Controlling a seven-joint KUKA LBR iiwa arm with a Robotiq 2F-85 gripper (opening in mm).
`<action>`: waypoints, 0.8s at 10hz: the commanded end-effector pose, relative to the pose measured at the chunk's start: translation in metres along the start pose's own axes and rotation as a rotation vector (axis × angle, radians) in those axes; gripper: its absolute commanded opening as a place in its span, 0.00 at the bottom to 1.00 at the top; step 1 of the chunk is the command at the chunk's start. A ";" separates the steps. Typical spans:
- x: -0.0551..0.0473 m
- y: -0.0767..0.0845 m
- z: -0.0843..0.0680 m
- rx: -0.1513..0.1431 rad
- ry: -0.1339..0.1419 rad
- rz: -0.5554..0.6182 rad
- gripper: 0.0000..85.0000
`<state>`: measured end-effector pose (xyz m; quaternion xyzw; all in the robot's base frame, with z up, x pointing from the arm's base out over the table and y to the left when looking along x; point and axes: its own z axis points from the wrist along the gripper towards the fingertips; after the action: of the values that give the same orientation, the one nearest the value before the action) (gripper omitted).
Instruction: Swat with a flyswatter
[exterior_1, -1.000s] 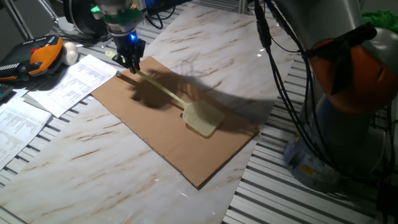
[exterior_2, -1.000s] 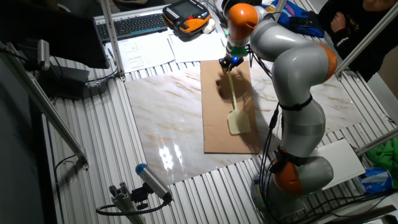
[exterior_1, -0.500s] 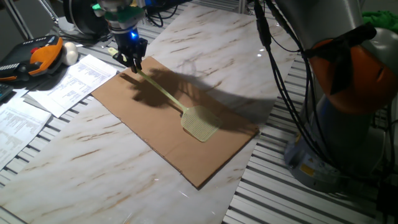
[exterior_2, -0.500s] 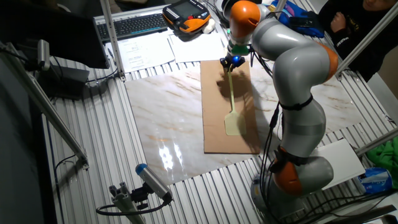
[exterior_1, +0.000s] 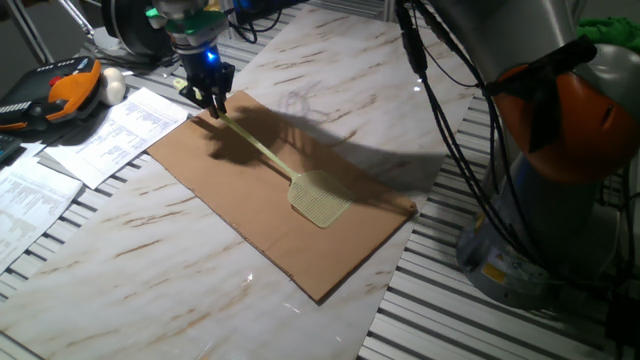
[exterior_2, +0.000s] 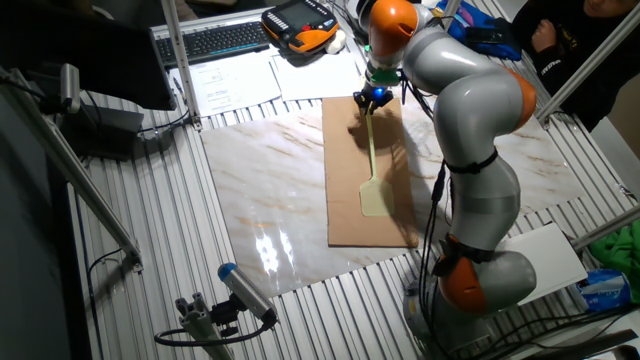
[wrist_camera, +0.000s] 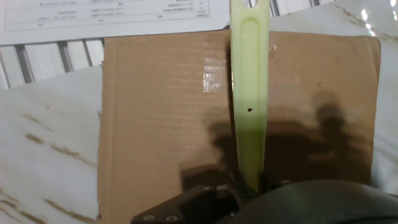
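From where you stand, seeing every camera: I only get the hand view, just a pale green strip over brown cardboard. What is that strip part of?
Observer: It is the handle of the flyswatter; its square mesh head lies far down the cardboard sheet, outside your picture.
Operator: Is the head up in the air?
Observer: It sits low on the cardboard, flat or nearly so; I cannot tell whether it touches.
Operator: What holds it?
Observer: The pincer is shut partway along the handle, near the cardboard's edge next to the printed papers.
Operator: Anything under the head to swat?
Observer: Nothing shows beside the head, only bare cardboard.
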<state>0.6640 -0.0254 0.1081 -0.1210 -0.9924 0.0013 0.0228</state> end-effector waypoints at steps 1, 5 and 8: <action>0.000 0.000 0.000 -0.008 -0.007 -0.003 0.00; 0.000 0.000 0.000 -0.007 -0.068 0.027 0.00; 0.000 -0.001 -0.006 0.033 0.005 0.051 0.00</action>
<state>0.6635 -0.0269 0.1128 -0.1449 -0.9889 0.0163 0.0282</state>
